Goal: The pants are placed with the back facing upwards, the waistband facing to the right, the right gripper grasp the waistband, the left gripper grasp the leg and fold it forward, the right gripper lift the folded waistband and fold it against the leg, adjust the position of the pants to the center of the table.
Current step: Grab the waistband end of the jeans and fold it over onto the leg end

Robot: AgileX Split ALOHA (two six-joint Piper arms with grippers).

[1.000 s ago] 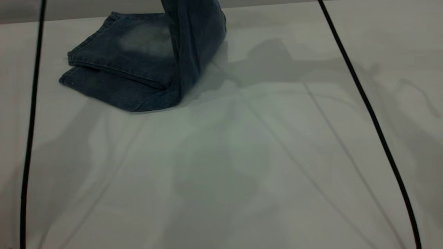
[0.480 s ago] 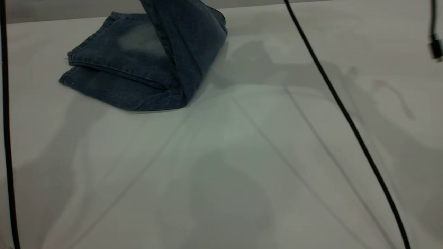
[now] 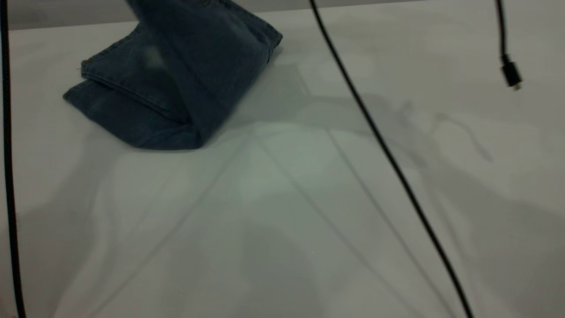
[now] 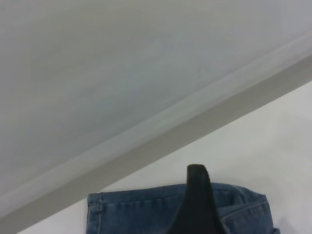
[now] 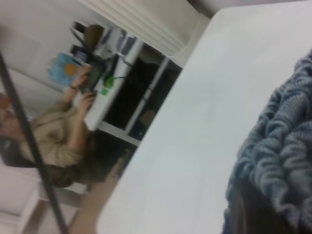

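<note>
Denim pants (image 3: 176, 79) lie folded at the far left of the table (image 3: 282, 212), one part lifted out of the exterior view, and we see the ruched waistband (image 5: 287, 161) bunched against the right gripper (image 5: 248, 209), its grip impossible to judge.

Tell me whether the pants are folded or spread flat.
Folded: the pants lie doubled, with one end lifted off the table.

L tool (image 4: 197, 204) one dark finger showing, R tool (image 5: 243, 209) dark edge only
</note>
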